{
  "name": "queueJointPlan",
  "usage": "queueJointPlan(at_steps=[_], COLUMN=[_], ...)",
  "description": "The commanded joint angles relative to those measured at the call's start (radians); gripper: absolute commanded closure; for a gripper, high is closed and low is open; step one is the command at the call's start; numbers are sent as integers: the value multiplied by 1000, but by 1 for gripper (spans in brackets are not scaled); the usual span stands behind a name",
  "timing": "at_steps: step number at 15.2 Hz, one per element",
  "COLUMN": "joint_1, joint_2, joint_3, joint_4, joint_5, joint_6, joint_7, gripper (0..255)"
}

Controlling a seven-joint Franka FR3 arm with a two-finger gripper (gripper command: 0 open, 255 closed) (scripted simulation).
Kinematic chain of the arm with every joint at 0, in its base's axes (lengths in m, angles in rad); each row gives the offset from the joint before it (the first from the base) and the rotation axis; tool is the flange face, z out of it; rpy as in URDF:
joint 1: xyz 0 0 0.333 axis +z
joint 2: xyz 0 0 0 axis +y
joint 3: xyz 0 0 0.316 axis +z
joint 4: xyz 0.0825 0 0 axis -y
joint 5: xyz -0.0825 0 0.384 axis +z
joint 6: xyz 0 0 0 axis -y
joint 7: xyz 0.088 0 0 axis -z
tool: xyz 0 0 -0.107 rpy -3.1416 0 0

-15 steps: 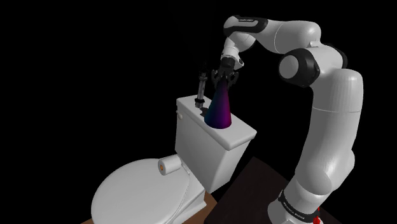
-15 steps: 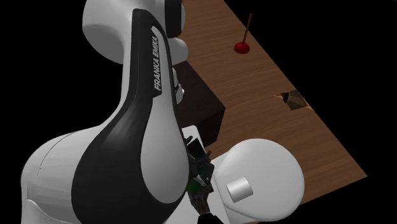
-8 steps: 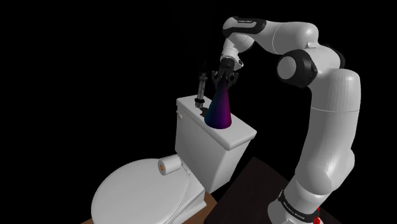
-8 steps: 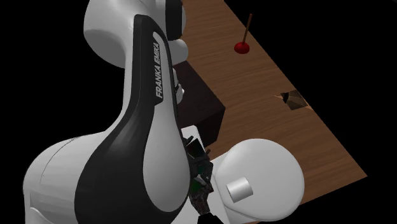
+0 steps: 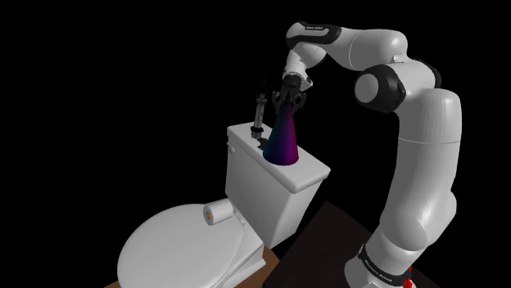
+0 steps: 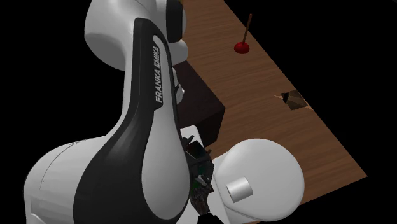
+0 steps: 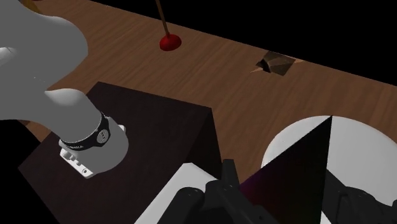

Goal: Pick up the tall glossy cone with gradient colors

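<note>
The tall glossy cone [image 5: 282, 139], dark blue fading to purple, stands upright on the lid of the white toilet tank [image 5: 262, 184]. My black gripper [image 5: 290, 106] comes down over the cone's tip, its fingers on either side of the narrow upper part. In the wrist view the cone [image 7: 299, 165] looks almost black, and the gripper [image 7: 283, 191] has it between its two open fingers. The cone's base rests on the tank lid. Behind my arm in the second exterior view, the gripper [image 6: 200, 181] peeks out.
A thin dark upright object [image 5: 257, 110] stands on the tank just beside the cone. A paper roll [image 5: 215, 213] lies on the closed toilet lid [image 5: 180, 245]. The dark stand [image 7: 146, 140] sits on a wooden floor [image 6: 273, 70] with a red plunger [image 6: 242, 44] and a small brown object [image 7: 275, 63].
The arm's elbow has shifted very slightly. The cone stands in the same place on the tank lid.
</note>
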Motion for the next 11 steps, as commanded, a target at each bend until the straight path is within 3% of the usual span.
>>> queueJointPlan(at_steps=[1, 11], joint_1=[-28, -27], joint_2=[-4, 25], joint_3=[-20, -54], joint_4=[24, 166], joint_5=[7, 65], joint_6=[-16, -125], joint_7=[17, 78], gripper=[255, 255])
